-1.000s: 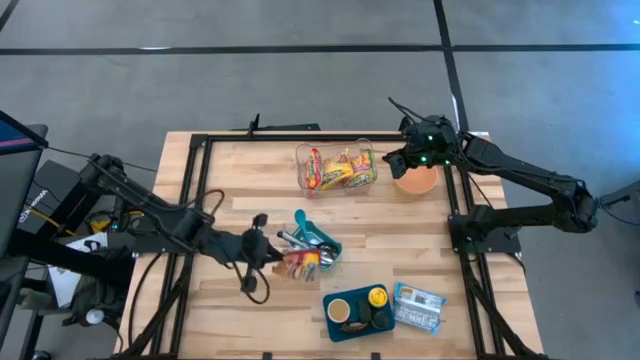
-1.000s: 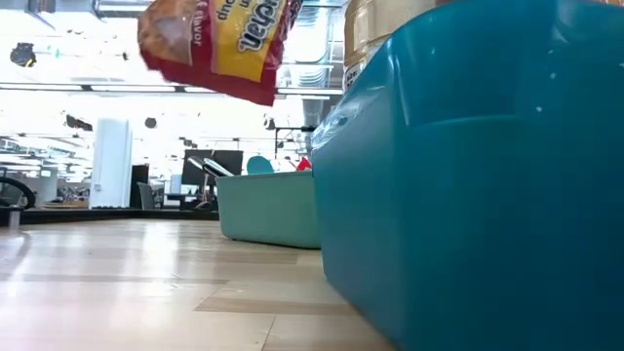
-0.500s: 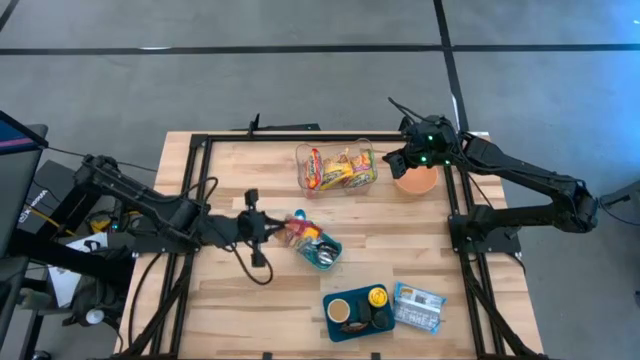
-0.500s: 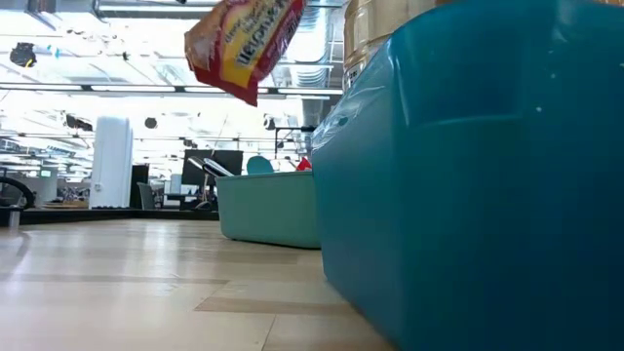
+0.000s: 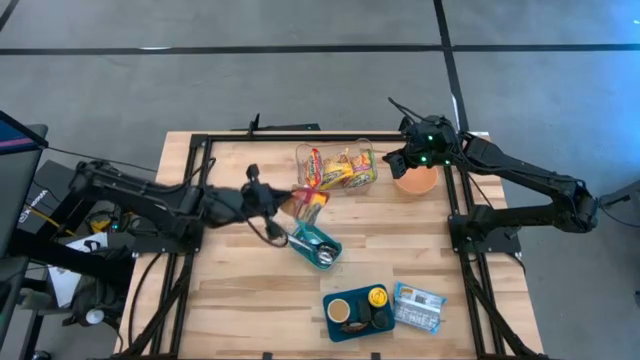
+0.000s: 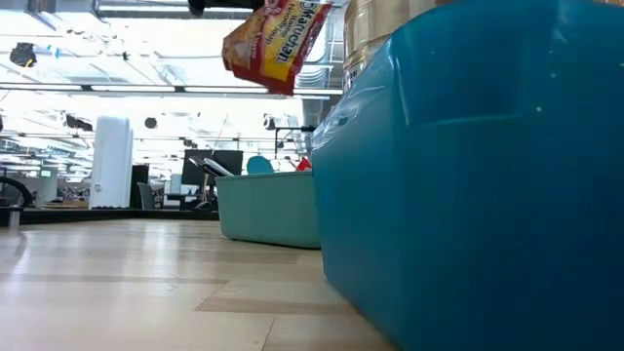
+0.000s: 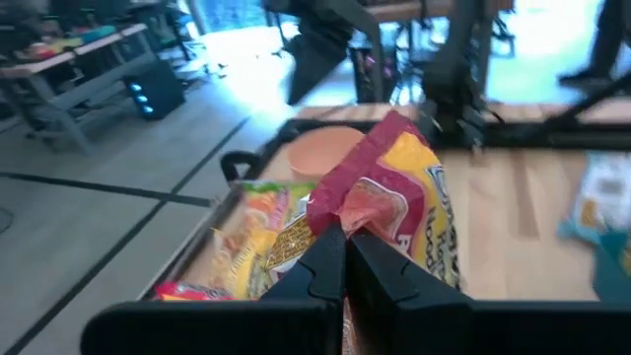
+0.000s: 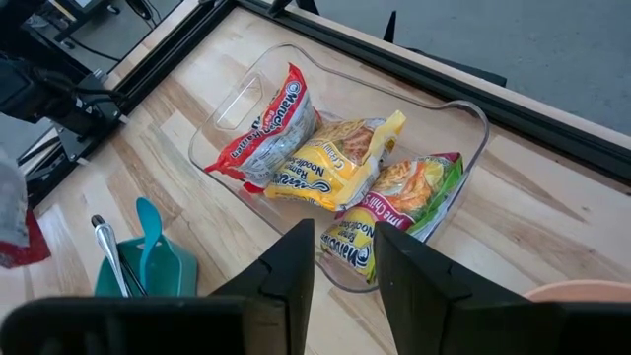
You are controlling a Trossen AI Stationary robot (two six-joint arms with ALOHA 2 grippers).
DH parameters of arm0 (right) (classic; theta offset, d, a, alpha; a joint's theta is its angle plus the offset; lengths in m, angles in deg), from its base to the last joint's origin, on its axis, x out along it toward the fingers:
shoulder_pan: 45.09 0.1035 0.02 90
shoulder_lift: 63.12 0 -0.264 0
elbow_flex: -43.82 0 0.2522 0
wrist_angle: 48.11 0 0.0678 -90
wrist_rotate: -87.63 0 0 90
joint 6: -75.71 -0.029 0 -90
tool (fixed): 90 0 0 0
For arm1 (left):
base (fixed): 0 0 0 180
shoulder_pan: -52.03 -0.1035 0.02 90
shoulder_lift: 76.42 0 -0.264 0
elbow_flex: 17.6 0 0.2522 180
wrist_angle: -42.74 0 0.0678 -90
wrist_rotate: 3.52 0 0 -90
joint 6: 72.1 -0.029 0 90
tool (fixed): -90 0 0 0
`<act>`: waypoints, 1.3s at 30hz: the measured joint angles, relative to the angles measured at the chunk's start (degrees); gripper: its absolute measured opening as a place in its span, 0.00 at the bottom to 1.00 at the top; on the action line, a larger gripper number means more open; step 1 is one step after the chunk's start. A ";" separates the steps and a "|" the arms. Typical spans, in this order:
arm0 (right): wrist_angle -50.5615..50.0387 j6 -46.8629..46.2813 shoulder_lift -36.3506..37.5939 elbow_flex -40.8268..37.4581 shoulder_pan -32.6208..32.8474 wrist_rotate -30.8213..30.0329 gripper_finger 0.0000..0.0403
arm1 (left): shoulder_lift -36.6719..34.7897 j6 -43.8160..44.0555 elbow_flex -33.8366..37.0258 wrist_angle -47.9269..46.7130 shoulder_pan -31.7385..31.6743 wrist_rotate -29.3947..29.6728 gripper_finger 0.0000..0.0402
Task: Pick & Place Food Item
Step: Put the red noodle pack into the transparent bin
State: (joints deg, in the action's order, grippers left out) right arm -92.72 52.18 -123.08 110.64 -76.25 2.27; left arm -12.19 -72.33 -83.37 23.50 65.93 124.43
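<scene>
Left gripper (image 5: 283, 203) is up off the table with its fingers (image 7: 330, 258) pinched fully together on the top edge of a red-and-yellow ramen packet (image 5: 308, 203). In the high view the packet hangs just at seven o'clock of the clear plastic tub (image 5: 337, 166), right beside its near corner and above the bare wood of the table (image 5: 230, 300). The low view has that packet (image 6: 275, 44) dangling well clear of the tabletop.

Inside the tub lie more noodle packets (image 8: 335, 173), red, yellow and green ones, packed side by side. Directly at six o'clock of the carried packet sits a small teal bin (image 5: 318, 245) with utensils in it. Further toward six o'clock, near the table's front edge, a dark teal tray (image 5: 358, 310) holds a cup and a yellow item, with a blue packet (image 5: 419, 306) touching its three o'clock side.

Right gripper (image 5: 398, 160) waits at three o'clock of the tub, above an orange bowl (image 5: 416, 181), its fingers (image 8: 291, 271) parted a little and holding nothing.
</scene>
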 joint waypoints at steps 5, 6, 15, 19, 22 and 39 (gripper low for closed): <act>0.00 0.00 0.00 0.00 0.00 0.00 0.25 | 0.58 0.01 0.03 5.71 -4.73 -0.89 0.00; 0.00 0.00 0.00 0.00 0.00 0.00 0.25 | 0.60 0.02 0.07 6.57 -5.57 -0.90 0.00; 0.00 0.13 0.00 0.00 0.00 0.00 0.25 | 1.92 0.01 0.04 11.24 -13.43 -6.56 0.00; 0.00 0.15 0.00 0.00 0.00 0.00 0.25 | 2.90 0.03 0.02 12.67 -15.83 -9.04 0.00; 0.02 0.28 0.00 0.00 0.00 0.00 0.25 | 4.83 0.03 -0.02 15.79 -16.84 -11.10 0.00; 0.04 4.69 0.00 0.00 -0.04 2.57 0.25 | 22.83 -5.16 0.04 36.71 -20.18 -13.93 0.00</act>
State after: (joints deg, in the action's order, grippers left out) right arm -92.68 56.87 -123.08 110.64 -76.29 4.85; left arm 10.64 -77.49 -83.33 60.21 45.74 110.50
